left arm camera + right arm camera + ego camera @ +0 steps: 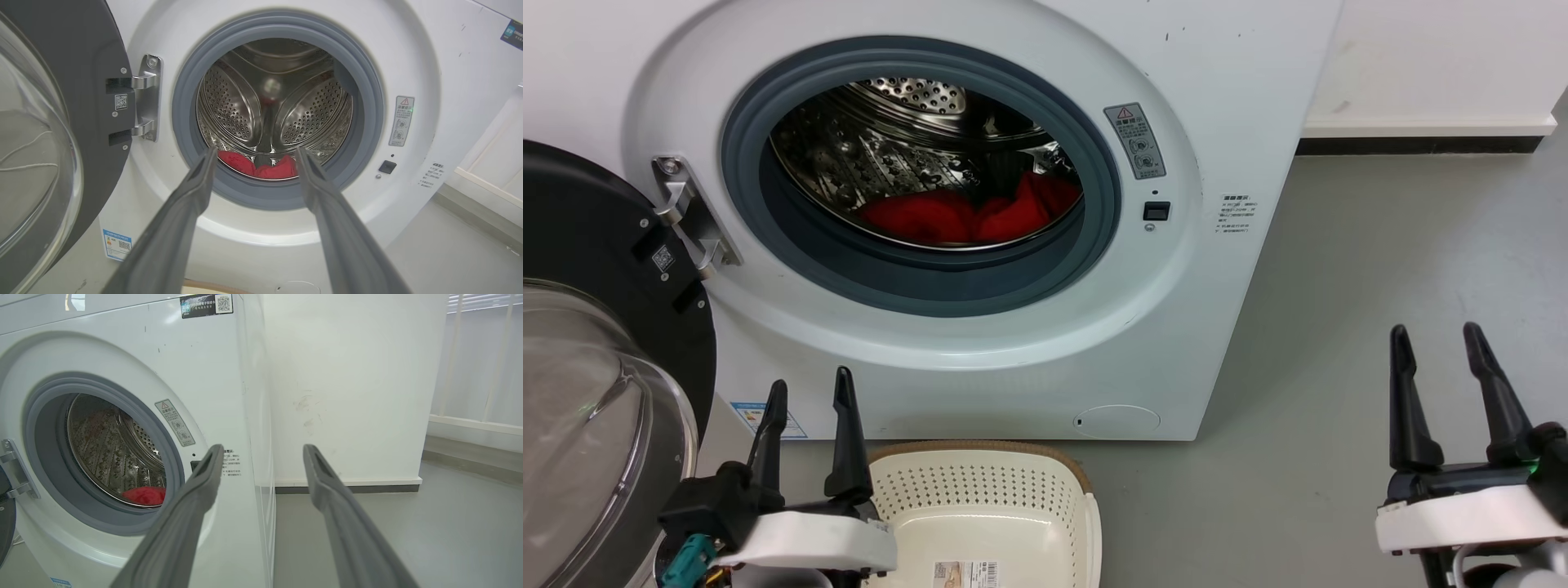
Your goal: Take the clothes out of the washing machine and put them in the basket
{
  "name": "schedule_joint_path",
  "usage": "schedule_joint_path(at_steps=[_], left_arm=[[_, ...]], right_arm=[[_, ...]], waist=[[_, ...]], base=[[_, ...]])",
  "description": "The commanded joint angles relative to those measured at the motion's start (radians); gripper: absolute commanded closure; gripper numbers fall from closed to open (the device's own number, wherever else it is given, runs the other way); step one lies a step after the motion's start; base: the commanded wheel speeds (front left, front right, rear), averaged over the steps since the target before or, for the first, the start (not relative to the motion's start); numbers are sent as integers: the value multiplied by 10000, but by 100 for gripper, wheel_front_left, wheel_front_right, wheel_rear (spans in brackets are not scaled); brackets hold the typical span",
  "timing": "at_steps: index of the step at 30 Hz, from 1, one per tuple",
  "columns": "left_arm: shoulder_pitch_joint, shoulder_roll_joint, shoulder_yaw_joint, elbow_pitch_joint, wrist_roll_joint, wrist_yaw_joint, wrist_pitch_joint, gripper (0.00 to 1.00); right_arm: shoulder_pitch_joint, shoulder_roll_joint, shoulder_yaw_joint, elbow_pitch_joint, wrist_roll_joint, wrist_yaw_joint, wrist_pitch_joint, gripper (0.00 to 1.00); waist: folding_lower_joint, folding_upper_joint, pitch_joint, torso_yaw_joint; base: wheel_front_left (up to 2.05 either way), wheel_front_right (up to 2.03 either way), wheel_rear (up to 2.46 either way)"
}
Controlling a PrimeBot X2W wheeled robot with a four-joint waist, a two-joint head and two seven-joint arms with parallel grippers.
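Now the left gripper (810, 378) hangs with its two long dark fingers (848, 441) spread apart and nothing between them, tips pointing at the large white front-loading washing machine (1013, 384) ahead. Just to its right, at the foot of the machine, stands the cream-white perforated plastic basket (980, 490) with a brown woven-look rim, a barcode sticker (965, 573) on its bottom. Close on the gripper's left stands the open round door (596, 245) of black frame and bulging clear glass, hung on a bright metal hinge (690, 216). Ahead of and above the fingertips gapes the round grey-rimmed porthole (931, 286). Deep beyond it, at the bottom of the perforated steel drum (866, 163), lie the soft bright red fabric clothes (956, 214), well apart from both grippers. Well off to the right, the right gripper (1436, 331) also has its fingers parted, holding nothing, above the smooth grey floor (1339, 327) past the machine's right front corner. From it the clothes lie ahead and leftward, a pale wall (347, 396) straight ahead.
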Motion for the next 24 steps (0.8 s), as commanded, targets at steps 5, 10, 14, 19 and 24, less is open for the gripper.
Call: schedule_joint_path(at_steps=[5,10,14,19,24], left_arm=[[108,21,-75,321,577,88,-195,0],[158,22,-47,637,775,-153,-292,0],[181,22,-74,821,1093,-265,-382,0],[196,24,-253,1044,1813,-380,-477,0],[227,24,-401,1111,2271,-286,-557,0]], right_arm=[[77,-50,155,54,-490,-4,-181,0],[225,-46,336,218,-921,-4,-291,0],[313,-45,446,417,-1190,-4,-377,0],[369,-45,500,535,-1616,-4,-476,0],[398,-46,532,562,-1921,-4,-542,0]], waist=[[0,0,9,-25],[0,0,-9,-42],[0,0,-13,-57],[0,0,-11,-56],[0,0,-16,-59]], base=[[0,0,0],[0,0,0],[0,0,0],[0,0,0],[0,0,0]])
